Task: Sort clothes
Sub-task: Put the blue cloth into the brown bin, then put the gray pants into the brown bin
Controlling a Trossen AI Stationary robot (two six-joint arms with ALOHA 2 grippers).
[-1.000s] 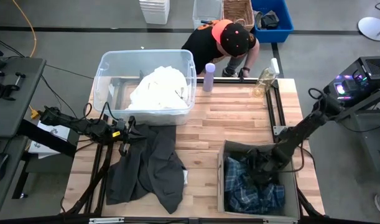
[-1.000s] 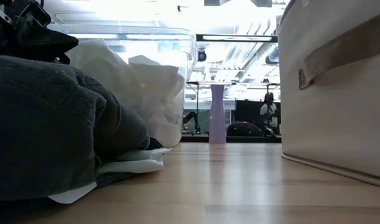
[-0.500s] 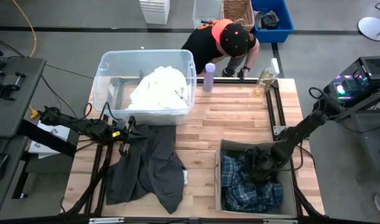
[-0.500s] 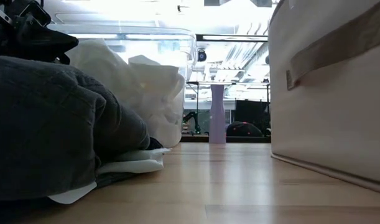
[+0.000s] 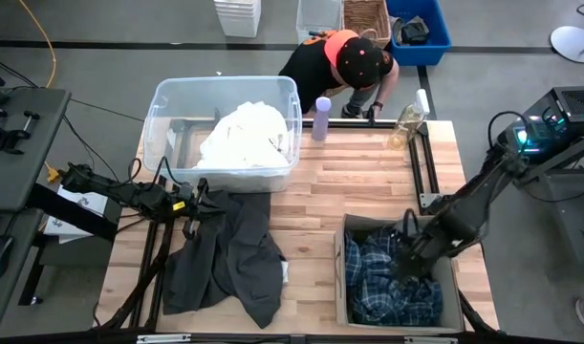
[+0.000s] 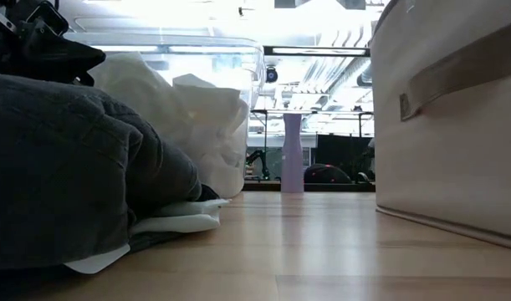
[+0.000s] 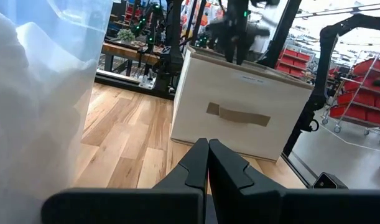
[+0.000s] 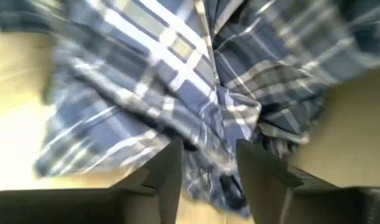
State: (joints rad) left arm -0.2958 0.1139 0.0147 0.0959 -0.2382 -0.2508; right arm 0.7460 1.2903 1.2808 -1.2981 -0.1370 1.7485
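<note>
My right gripper (image 5: pixel 412 262) is open inside the beige fabric bin (image 5: pixel 341 277), just over the blue-and-white plaid shirt (image 5: pixel 382 287) that lies crumpled in it; the shirt fills the right wrist view (image 8: pixel 177 74). My left gripper (image 5: pixel 198 199) is shut and empty, above the far edge of the black-grey garment (image 5: pixel 229 253) that lies spread on the table. A white piece (image 6: pixel 167 221) pokes out from under that garment. White and cream clothes (image 5: pixel 244 134) are piled in the clear tub (image 5: pixel 162 105). My right gripper's open fingers (image 8: pixel 168 171) point down into the bin on either side of a fold of the plaid shirt (image 8: pixel 217 146). I cannot tell whether they touch it. The shirt rests in the bin.
A purple bottle (image 5: pixel 321 118) and a clear yellowish bottle (image 5: pixel 406 124) stand near the table's far edge. A person (image 5: pixel 354 62) leans over that edge. Bare wood lies between the tub, the bin and the black-grey garment.
The beige bin has slid a little toward the table's left edge and then back to the right, with my right gripper inside it. My right gripper has risen.
</note>
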